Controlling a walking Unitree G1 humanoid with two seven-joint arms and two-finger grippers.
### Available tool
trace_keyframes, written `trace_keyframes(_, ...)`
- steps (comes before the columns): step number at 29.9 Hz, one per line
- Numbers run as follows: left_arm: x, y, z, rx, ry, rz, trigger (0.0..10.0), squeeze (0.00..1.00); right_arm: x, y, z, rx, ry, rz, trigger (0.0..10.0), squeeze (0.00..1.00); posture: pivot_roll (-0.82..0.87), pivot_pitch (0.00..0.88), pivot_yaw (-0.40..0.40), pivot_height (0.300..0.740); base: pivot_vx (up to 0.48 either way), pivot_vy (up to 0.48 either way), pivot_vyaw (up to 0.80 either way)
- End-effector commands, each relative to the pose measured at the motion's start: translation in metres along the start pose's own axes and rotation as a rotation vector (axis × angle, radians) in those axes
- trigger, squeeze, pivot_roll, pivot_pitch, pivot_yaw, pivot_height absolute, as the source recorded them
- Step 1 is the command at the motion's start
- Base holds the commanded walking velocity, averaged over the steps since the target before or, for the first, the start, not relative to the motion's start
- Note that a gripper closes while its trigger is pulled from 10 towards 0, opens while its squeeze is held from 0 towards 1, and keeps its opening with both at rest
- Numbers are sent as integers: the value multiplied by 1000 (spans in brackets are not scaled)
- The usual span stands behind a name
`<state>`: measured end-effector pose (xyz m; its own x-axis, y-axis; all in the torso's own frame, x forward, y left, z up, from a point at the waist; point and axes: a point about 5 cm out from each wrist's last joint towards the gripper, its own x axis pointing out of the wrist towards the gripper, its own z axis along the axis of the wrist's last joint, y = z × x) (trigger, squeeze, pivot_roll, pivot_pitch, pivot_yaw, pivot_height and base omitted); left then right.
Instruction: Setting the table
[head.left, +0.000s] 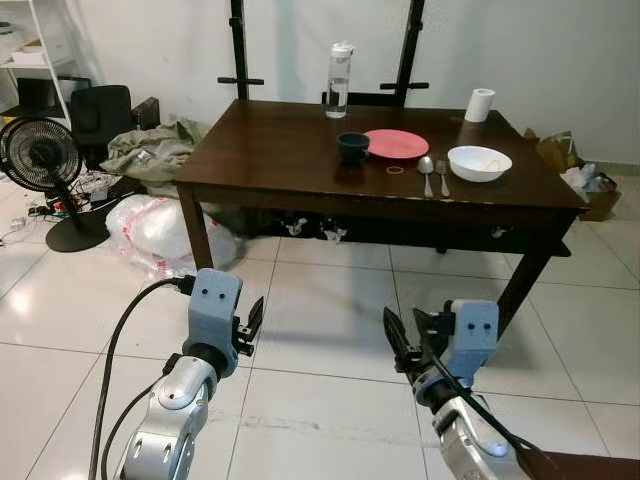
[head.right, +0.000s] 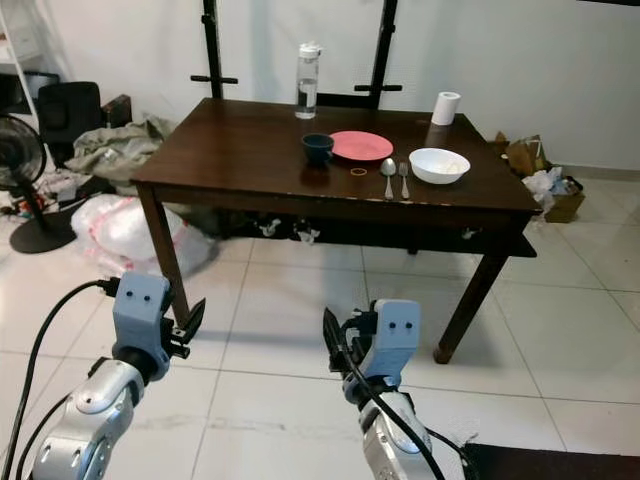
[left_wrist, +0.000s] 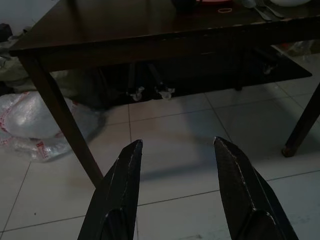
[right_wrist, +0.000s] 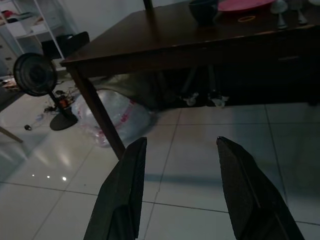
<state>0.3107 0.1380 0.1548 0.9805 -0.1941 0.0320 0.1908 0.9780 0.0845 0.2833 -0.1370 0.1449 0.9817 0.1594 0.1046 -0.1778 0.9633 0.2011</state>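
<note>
Both the left pincer (head.left: 248, 325) and the right pincer (head.left: 402, 340) hang apart and empty over the floor, while up at 12 o'clock on the desk (head.left: 270, 150) sit the pink plate (head.left: 396, 144) and white bowl (head.left: 479, 163) — hard, slippery, breakable — best pinched by the rim.

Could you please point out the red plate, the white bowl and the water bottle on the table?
red plate (head.left: 397, 144), left eye view, centre of its flat face.
white bowl (head.left: 479, 163), left eye view, inside of the bowl.
water bottle (head.left: 338, 85), left eye view, clear body below the cap.
</note>
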Motion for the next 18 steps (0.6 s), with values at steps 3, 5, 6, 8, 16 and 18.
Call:
trace_keyframes(3, -1, 0, -4, -9, 22, 2, 10000, 0, -1, 2, 0, 9, 4, 28, 10000, 0, 51, 55, 54, 740, 0, 0, 0)
trace_keyframes(5, -1, 0, -4, -8, 23, 2, 10000, 0, -1, 3, 0, 14, 3, 36, 10000, 0, 51, 55, 54, 740, 0, 0, 247)
trace_keyframes(6, -1, 1, -5, -7, 25, 2, 10000, 0, -1, 4, 0, 18, -1, 43, 10000, 0, 51, 50, 57, 740, 0, 0, 788)
trace_keyframes(8, -1, 1, -5, -5, 26, 3, 10000, 0, -1, 5, -1, 23, -2, 48, 10000, 0, 51, 50, 57, 740, 0, 0, 794)
trace_keyframes(16, 0, 4, -8, 7, 36, 39, 10000, 0, 2, 9, 0, 13, -8, 78, 10000, 0, 55, 44, 56, 740, 0, 0, 794)
trace_keyframes(18, 0, 5, -8, 6, 38, 48, 10000, 0, 2, 9, 0, 12, -9, 79, 10000, 0, 55, 44, 56, 740, 0, 0, 794)
